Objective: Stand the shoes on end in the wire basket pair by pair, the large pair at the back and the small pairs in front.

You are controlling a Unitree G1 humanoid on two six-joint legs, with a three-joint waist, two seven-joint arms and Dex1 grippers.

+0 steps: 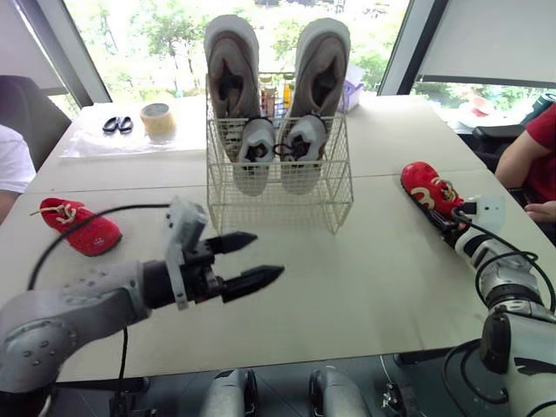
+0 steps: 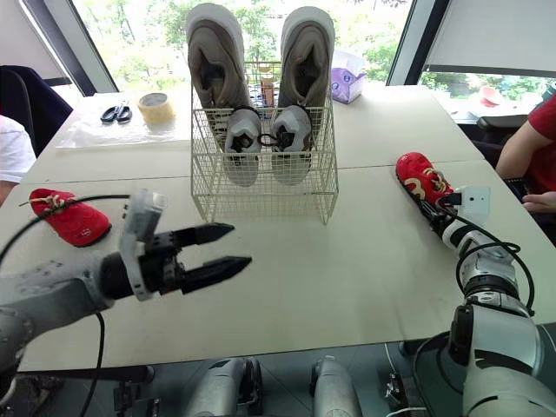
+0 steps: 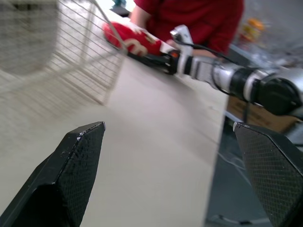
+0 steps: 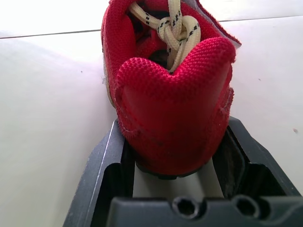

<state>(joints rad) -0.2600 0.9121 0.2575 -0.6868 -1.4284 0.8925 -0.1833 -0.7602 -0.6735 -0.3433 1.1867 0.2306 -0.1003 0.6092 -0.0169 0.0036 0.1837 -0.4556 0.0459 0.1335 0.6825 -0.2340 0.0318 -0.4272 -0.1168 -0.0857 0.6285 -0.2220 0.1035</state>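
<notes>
Right wrist view is showing the right gripper (image 4: 173, 122) gripping with its jaws the heel of a red shoe (image 4: 173, 90) lying on the bench (image 1: 365, 287) right of the basket (image 1: 278, 198), while the left gripper (image 1: 268, 254) is hovering before the basket, jaws open, and a second red shoe (image 1: 80, 226) is lying far left.

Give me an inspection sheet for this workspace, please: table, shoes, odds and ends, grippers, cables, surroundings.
Surface: pale table with a seam across.
Job's things: wire basket holds large tan pair on end at back, small white pair in front; left red shoe and right red shoe lie on the table outside.
Clutter: tape roll, scissors, purple box.
Grippers: left gripper open, empty, over the table; right gripper shut on right red shoe's heel.
Cables: black cable arcs off left arm; more along right forearm.
Surroundings: windows, trees; person in red at right, person in white at left.
</notes>
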